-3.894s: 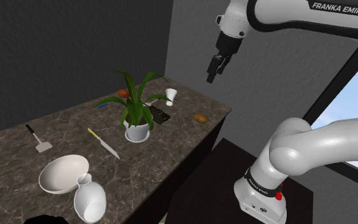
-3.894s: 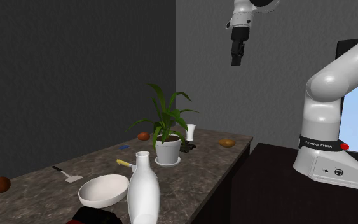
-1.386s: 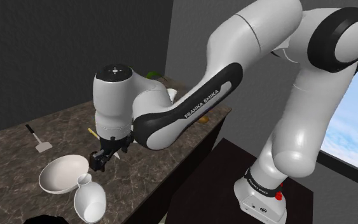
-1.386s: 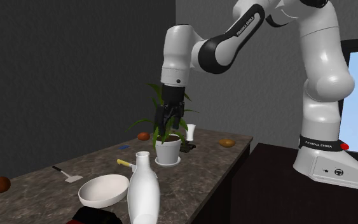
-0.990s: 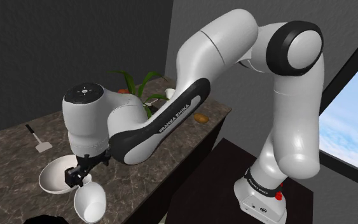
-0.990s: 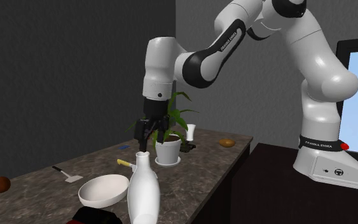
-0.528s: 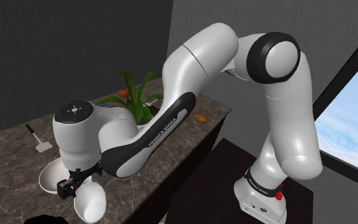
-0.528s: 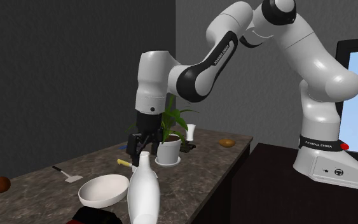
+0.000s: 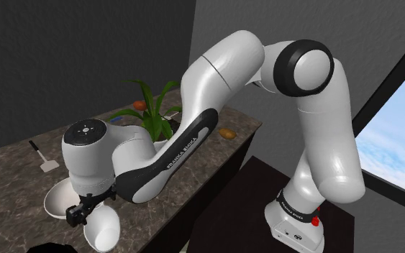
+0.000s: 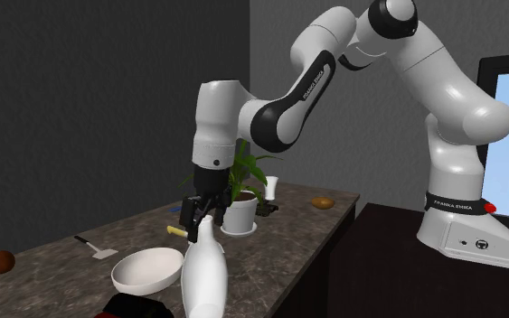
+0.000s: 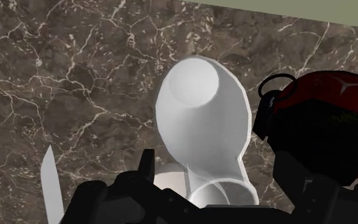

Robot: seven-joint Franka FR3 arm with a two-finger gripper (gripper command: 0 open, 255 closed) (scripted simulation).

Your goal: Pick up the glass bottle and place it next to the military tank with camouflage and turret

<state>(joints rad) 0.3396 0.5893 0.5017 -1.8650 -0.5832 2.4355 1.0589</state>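
Two black fingers of the hand (image 10: 199, 219) stand parted around the white bottle's (image 10: 204, 278) neck, gripping nothing. The bottle stands upright near the desk (image 10: 284, 237) edge, beside a bowl (image 10: 146, 269). The grasp looks imminent: clench on the neck, then lift straight up.

The tabletop (image 10: 288, 230) carries one white bottle (image 10: 204, 275), one white bowl (image 10: 146, 269), one potted plant (image 10: 240, 213), one spatula (image 10: 96, 248), one knife (image 11: 50, 184), one small white cup (image 10: 270, 188), one orange-red ball (image 9: 139, 104), and two brown lumps, a lighter lump (image 10: 322, 202) and a darker lump (image 10: 1, 262).
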